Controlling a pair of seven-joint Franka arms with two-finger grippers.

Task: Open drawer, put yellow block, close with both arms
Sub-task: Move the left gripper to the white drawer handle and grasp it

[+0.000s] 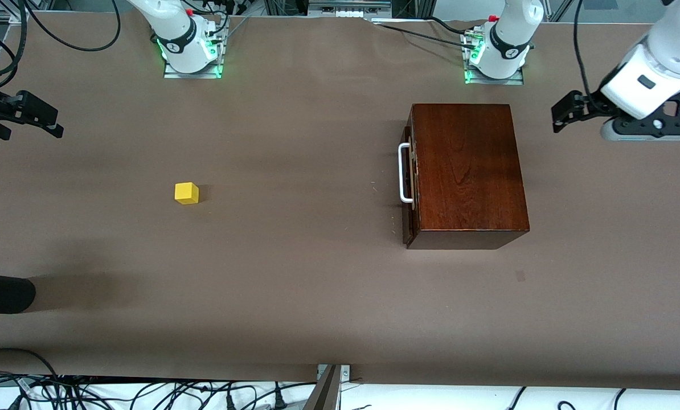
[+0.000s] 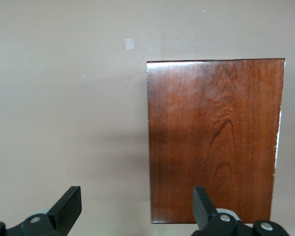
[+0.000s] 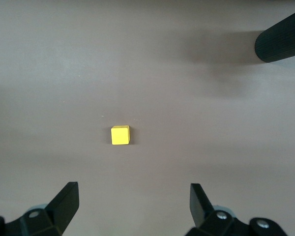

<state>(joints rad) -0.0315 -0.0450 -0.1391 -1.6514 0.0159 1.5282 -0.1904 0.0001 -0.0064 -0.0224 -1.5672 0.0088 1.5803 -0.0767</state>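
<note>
Right gripper, fingers spread and empty, hangs well apart from the yellow block; left gripper, open too, moves high above the table, on the side of the box away from the shut drawer's front.

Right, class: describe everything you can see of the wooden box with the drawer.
The wooden box is dark, glossy reddish-brown with visible grain, a flat top and squared edges. Its drawer is shut, the front nearly flush, carrying a white U-shaped bar handle that faces the right arm's end. It sits flat on the brown table toward the left arm's end. No gripper touches it.
</note>
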